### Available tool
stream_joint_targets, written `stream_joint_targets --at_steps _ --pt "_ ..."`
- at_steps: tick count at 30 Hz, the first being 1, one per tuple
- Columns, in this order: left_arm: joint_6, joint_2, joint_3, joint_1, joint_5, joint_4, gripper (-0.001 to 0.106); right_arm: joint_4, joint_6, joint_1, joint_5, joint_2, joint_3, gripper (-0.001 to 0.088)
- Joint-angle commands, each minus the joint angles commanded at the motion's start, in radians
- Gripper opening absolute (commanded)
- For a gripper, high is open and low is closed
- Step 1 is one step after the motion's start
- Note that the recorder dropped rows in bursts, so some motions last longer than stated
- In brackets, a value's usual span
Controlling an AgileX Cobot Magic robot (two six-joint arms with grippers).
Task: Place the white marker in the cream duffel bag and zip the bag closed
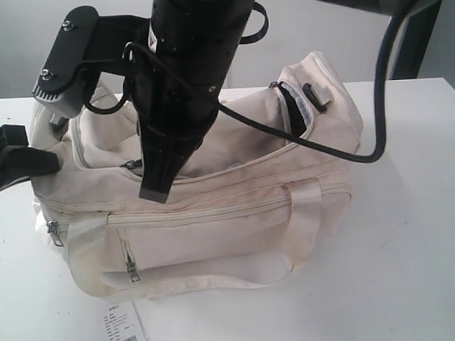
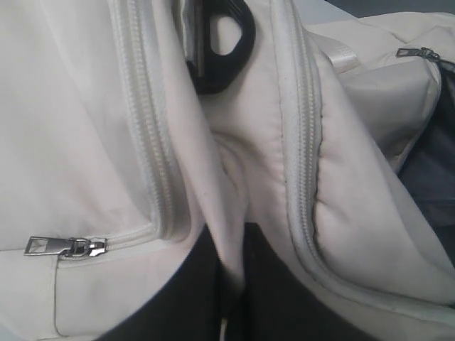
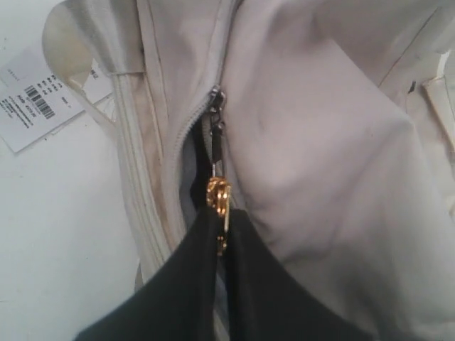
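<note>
A smooth white desk (image 1: pixel 409 231) spreads wide to the right of the cream duffel bag (image 1: pixel 237 230). The bag slumps toward the desk's left side, its soft cloth creased, its webbing handles limp and its main zip gaping dark at the right end. The right tool (image 1: pixel 155 189) reaches down over the bag's top, black fingers clamped on the gold ring zip pull (image 3: pixel 219 200). The left tool (image 2: pixel 227 238) pinches a fold of bag cloth. A barcode tag (image 1: pixel 125 333) lies at the front edge. Where the white marker is, I cannot tell.
</note>
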Motion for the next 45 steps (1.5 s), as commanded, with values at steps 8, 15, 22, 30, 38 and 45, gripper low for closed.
stream_joint_targets --at_steps 8,15,22,30,38,45 --pt "0.002 0.000 0.000 0.000 0.000 0.002 0.000 0.000 0.003 0.000 0.000 0.000 0.008 0.0000" --pt "0.002 0.000 0.000 0.000 -0.002 0.002 0.000 0.004 0.025 0.000 0.000 -0.004 0.010 0.0000" --pt "0.002 0.000 0.000 0.000 -0.005 0.002 0.000 0.001 0.034 0.000 0.000 -0.032 0.063 0.0000" --pt "0.002 0.000 0.000 0.000 -0.005 0.002 0.000 -0.023 0.042 0.000 0.000 -0.040 0.082 0.0000" --pt "0.002 0.000 0.000 0.000 -0.005 0.002 0.000 -0.063 0.049 -0.007 0.000 -0.070 0.088 0.0000" --pt "0.002 0.000 0.000 0.000 -0.005 0.002 0.000 -0.063 0.049 -0.033 0.000 -0.086 0.090 0.0000"
